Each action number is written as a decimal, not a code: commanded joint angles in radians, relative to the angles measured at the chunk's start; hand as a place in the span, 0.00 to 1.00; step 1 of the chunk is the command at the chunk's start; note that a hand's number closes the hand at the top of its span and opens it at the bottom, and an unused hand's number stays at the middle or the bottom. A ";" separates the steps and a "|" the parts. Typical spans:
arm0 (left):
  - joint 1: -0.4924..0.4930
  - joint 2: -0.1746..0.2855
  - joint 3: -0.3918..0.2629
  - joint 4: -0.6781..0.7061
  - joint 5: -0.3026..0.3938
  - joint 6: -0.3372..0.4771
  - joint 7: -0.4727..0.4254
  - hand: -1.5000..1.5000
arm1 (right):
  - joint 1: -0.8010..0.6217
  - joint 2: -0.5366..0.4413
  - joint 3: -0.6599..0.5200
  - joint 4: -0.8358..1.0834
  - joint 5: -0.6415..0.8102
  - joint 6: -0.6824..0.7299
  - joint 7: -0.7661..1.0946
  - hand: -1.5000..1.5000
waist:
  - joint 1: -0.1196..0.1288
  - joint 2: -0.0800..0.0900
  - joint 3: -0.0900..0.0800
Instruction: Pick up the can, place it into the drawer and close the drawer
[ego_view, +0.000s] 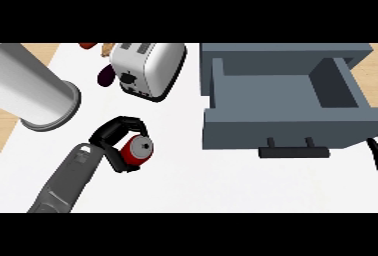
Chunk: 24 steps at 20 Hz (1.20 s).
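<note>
Curling round the red can (139, 148), your left hand (112, 134) has fingers and thumb wrapped about its sides, the silver top still showing. Hand and can are toward the left side of the counter (221, 180), nearer you than the toaster (148, 67). The grey drawer (280, 127) stands open toward the right edge, well apart from the can. Your right hand (372, 150) is only a dark sliver at the right edge; you cannot tell its state.
</note>
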 joint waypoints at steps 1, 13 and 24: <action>0.009 -0.028 -0.008 -0.062 0.024 -0.123 -0.056 1.00 | 0.034 -0.009 -0.016 0.011 -0.024 0.037 -0.025 0.00 | 0.001 -0.001 0.000; 0.139 -0.123 0.288 -0.325 0.296 0.530 0.206 1.00 | 0.083 0.015 -0.022 -0.079 -0.029 0.002 0.007 0.00 | 0.029 -0.014 0.003; 0.158 -0.214 0.085 -0.937 0.239 0.683 0.688 1.00 | -0.012 -0.001 -0.034 -0.054 -0.021 -0.037 0.054 0.00 | 0.017 -0.005 0.001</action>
